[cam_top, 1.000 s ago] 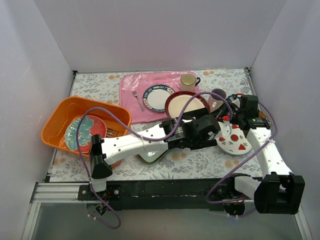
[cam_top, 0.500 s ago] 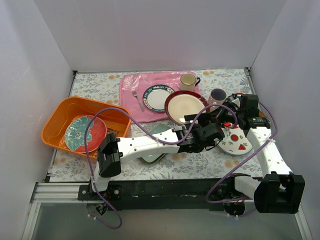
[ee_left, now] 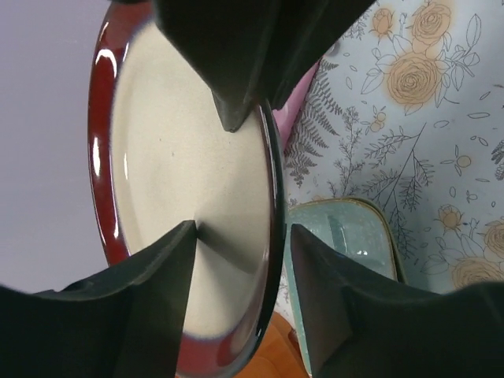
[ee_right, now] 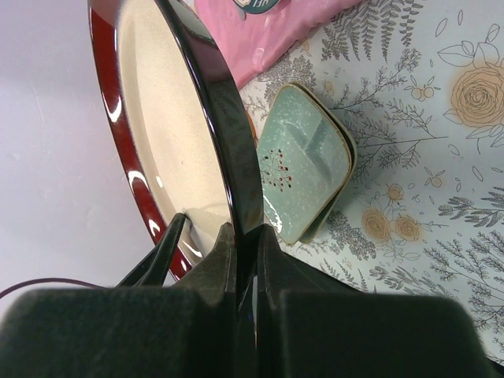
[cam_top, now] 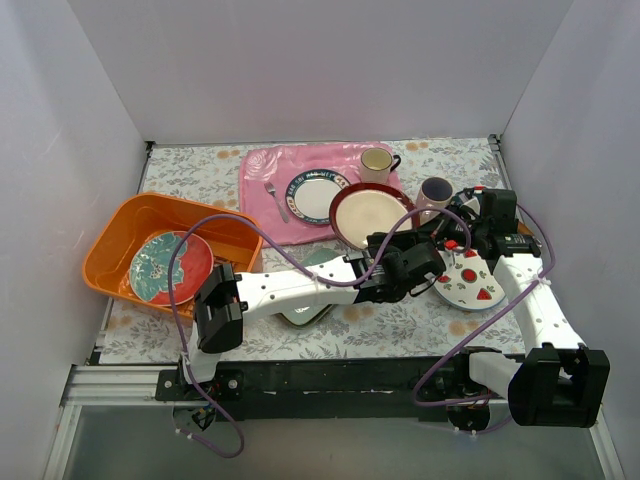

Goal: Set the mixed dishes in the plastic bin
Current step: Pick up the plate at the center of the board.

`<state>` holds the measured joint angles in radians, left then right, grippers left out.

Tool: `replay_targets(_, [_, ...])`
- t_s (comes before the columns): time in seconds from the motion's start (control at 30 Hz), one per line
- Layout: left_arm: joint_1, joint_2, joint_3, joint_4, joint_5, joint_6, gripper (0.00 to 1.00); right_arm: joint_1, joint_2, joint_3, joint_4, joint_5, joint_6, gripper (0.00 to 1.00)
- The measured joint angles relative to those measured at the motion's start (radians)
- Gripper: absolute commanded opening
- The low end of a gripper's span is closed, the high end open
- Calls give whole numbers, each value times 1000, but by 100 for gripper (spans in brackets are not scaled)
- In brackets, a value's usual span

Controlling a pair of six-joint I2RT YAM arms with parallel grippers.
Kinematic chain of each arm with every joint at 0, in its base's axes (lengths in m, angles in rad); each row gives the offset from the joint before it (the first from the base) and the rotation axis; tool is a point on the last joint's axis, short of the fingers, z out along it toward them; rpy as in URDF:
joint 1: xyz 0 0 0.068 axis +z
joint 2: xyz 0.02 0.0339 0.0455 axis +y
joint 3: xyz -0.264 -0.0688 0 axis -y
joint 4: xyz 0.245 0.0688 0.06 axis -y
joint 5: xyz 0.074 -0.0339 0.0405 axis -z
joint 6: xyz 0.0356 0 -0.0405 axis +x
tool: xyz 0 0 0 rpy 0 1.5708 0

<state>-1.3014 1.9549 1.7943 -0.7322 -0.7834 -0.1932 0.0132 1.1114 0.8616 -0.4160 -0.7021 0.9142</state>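
Your right gripper [ee_right: 240,236] is clamped on the rim of the maroon-rimmed cream round ceramic plate [ee_right: 157,126], pinching only that thin edge. Your left gripper [ee_left: 242,236] stands half open, its fingers [ee_left: 157,299] straddling the opposite rim without pressing on it. From above, the plate [cam_top: 372,215] hangs at the near right corner of the pink cloth mat [cam_top: 270,190], well apart from the orange plastic rectangular bin [cam_top: 110,240] at far left. The main risk is the handover. If you release the right side before the left has closed squarely, the glossy rim will likely slide out and the plate will fall toward the pale green divided rectangular tray [ee_right: 307,173] or the white strawberry-printed plate [cam_top: 470,283] nearby. The two grippers are also crowded together and could knock each other. Being round, the plate has no long axis. Its cream face turns up toward the overhead camera, apparently tilted off level.
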Motion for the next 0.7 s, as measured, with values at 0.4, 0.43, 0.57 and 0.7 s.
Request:
replay_targets(0.4, [-28, 16, -11, -4, -41, 118, 0, 1, 0, 3, -80, 41, 80, 1])
replay_targets(0.43, [-28, 16, -11, -2, -43, 122, 0, 1, 0, 3, -79, 41, 80, 1])
replay_targets(0.57, [-27, 16, -11, 1, -44, 132, 0, 0, 0, 3, -80, 42, 82, 17])
replay_targets(0.7, [-25, 16, -15, 20, -43, 132, 0, 0, 0, 3, -67, 36, 83, 36])
